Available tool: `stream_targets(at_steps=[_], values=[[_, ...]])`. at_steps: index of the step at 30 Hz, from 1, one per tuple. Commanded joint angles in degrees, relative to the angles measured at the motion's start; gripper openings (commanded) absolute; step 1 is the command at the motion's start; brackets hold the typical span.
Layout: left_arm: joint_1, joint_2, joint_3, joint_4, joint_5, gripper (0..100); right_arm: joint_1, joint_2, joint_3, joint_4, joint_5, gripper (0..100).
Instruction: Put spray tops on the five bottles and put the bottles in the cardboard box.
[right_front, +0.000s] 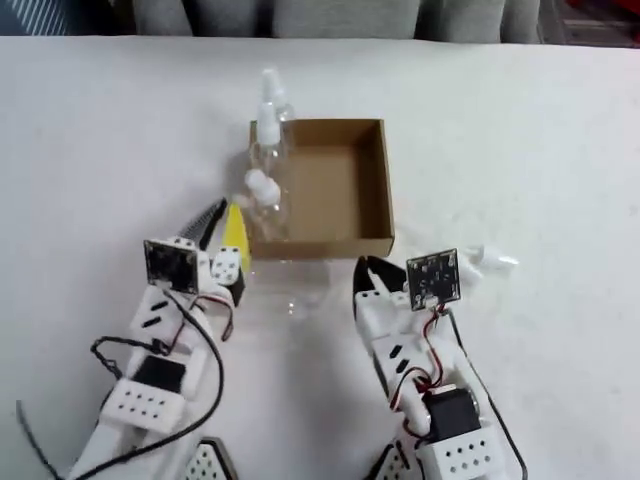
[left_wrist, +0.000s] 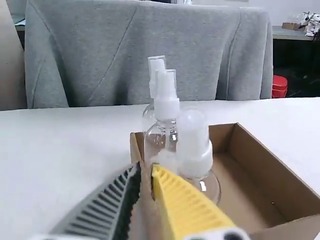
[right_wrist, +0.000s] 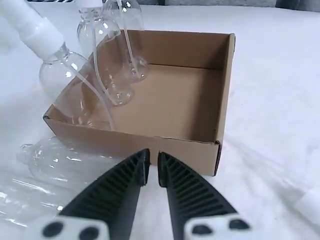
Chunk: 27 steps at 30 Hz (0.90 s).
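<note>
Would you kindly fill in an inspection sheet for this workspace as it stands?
Surface: white table.
Job's things: cardboard box at centre; three topped bottles upright inside, along its left side in the high view; two untopped bottles lying in front of it; loose spray top on the table to its right.
Clutter: nothing seen.
Grippers: left gripper by the box's front-left corner, right gripper before its front wall; both shut, empty.
Cables: black cable looping off the left arm.
Surroundings: grey seat backs behind the table.

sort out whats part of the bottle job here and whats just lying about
Job:
cardboard box
three capped bottles in the box
uncapped bottles lying in front of it
loose spray top off to one side

Lying about:
grey chair in the background
red object beside it
</note>
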Motion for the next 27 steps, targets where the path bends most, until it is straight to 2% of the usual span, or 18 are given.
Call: stream_targets(at_steps=[1,10,14,24,27], values=[[-3.6,-11.9,0.0,16.5,-0.6,4,0.5,0.3,0.4,0.5,0.4,1.5],[-10.4,-32.0,0.1,46.5,-1.2,2,0.5,0.3,0.4,2.0,0.4,1.5],[-11.0,-38.3,0.8,56.4,-9.1,2,0.5,0.3,0.4,2.8,0.5,1.5],[-11.0,-38.5,0.6,62.5,-27.1,2,0.7,0.3,0.4,3.6,0.5,1.5],[-10.6,-38.5,-1.1,67.7,-32.6,2,4.1,0.3,0.4,3.6,0.7,1.5]])
